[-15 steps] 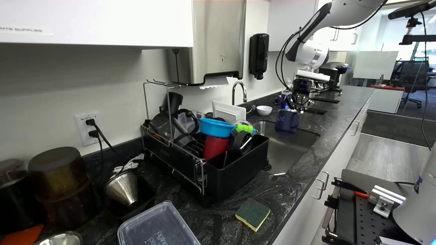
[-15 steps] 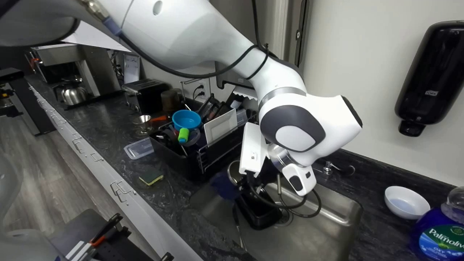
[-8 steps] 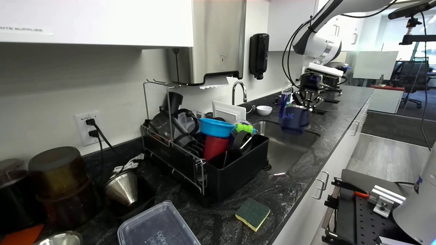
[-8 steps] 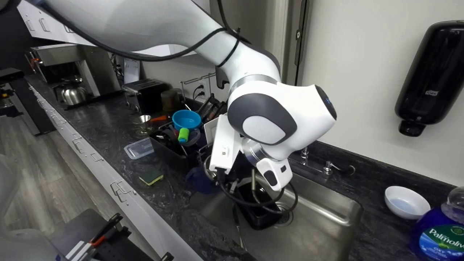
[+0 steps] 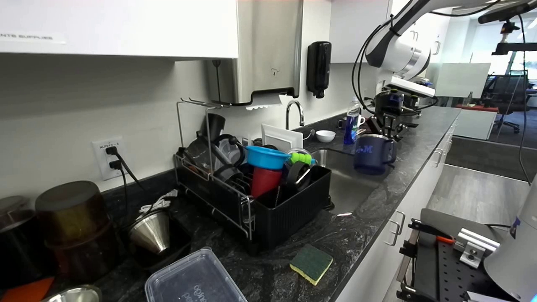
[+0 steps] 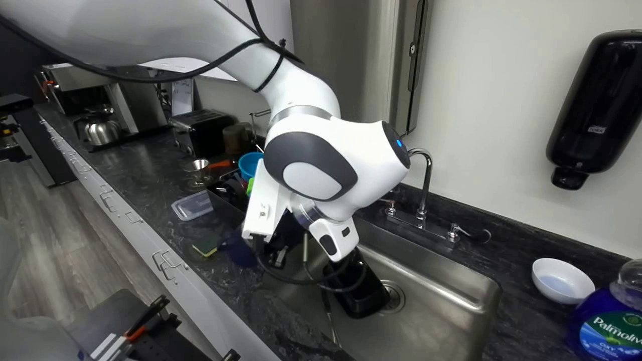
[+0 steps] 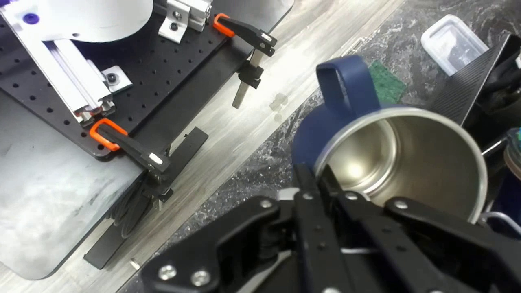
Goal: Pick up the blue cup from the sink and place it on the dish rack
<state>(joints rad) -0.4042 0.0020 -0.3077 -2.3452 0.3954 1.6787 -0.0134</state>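
Note:
The blue cup (image 5: 370, 155) hangs upright in the air, its handle turned to the right in that exterior view. My gripper (image 7: 316, 173) is shut on the cup's rim, one finger inside and one outside; the steel interior faces the wrist camera. In an exterior view the cup (image 6: 238, 248) shows dimly under the arm, by the counter strip in front of the sink (image 6: 436, 326). The dish rack (image 5: 289, 214) stands beside the sink, filled with dishes; at the wrist view's right edge, part of the rack (image 7: 460, 91) shows.
A light-blue bowl (image 5: 266, 157), a red cup (image 5: 265, 182) and a white plate (image 5: 279, 137) crowd the rack. The faucet (image 6: 426, 185) rises behind the sink, where a black container (image 6: 358, 291) lies. A sponge (image 5: 311, 263) and a clear tub (image 5: 195, 279) sit on the counter.
The arm and cup have shifted sideways, rightward in one exterior picture and leftward in the other. The cup has turned, bringing its handle into sight. The faucet has come out from behind the arm.

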